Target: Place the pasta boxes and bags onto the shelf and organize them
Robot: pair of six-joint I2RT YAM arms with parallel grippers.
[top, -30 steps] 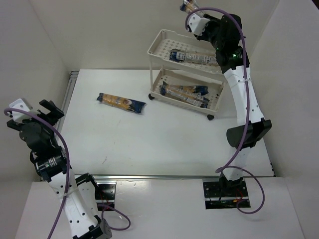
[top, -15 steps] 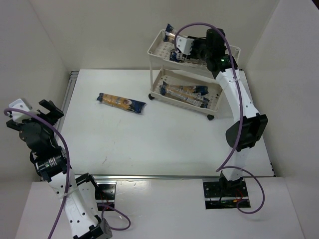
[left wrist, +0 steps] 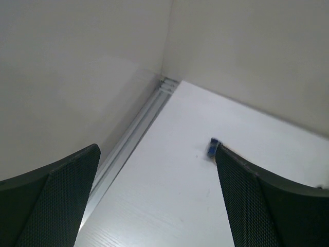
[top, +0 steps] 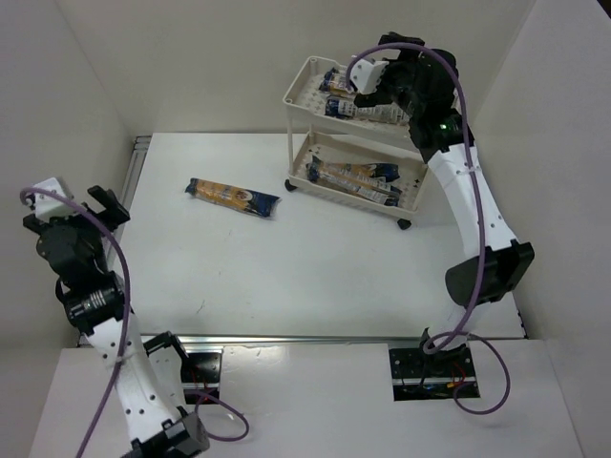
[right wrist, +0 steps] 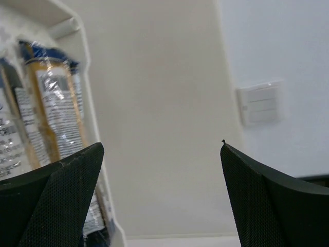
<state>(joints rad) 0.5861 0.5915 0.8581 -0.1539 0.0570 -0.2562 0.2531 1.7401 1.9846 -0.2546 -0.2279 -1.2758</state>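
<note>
Fingers of the right claw stand spread wide with nothing between them; through the gap its own camera sees only bare wall. The claw hangs over the top tray of the shelf, at the far right of the table. Just beside it, inside the rim, lie spaghetti packets, at least two, side by side. The lower tray carries more packets, two as far as I can tell. One loose packet lies flat on the table, well left of the shelf.

Off at the left edge, the left claw is spread too and holds nothing. Its camera catches a blue scrap past one finger, likely the end of that loose packet.

To my eye the step in hand is backing out of the top tray. Doing it well means rising straight up with the fingers wide, so no pad catches the plastic and drags a packet over the rim. The wrist should also keep off the corner posts, since the shelf stands on wheels and a nudge could roll it. Only once the claw is clear should an arm go for the packet on the table; the left one sits nearer.
</note>
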